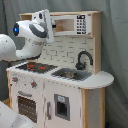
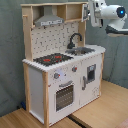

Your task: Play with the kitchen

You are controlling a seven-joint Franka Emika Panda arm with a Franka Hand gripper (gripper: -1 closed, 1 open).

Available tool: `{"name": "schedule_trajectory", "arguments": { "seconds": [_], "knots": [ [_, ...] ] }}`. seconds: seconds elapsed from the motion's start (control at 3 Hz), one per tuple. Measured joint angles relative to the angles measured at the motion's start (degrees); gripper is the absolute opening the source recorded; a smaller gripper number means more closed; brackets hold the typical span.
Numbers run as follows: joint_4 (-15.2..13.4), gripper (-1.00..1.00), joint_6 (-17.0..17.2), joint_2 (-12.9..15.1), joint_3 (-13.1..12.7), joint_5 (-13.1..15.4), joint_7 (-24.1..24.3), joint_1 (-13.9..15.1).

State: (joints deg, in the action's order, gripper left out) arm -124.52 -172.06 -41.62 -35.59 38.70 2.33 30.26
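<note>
Kitchen [image 1: 60,80] [image 2: 62,65], white and light wood, is standing on a wooden floor [image 2: 100,112]. Gripper [image 1: 46,22] [image 2: 91,11] is moving in front of its microwave; whether its fingers are parted is unclear, possibly empty.

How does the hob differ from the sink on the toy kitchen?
The hob is flat and black with red rings; the sink is a sunken grey basin. The hob lies under the grey hood; the sink has a black faucet behind it. Both sit in the same worktop.
</note>
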Motion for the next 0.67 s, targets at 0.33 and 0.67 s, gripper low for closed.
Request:
{"name": "schedule_trajectory", "arguments": {
  "seconds": [0.33, 0.67],
  "knots": [
    [3.5, -1.0, 0.0, 2.4, -4.0, 0.0, 0.0, 3.2],
    [6.6, -1.0, 0.0, 4.5, -7.4, 0.0, 0.0, 6.6]
  ]
}}
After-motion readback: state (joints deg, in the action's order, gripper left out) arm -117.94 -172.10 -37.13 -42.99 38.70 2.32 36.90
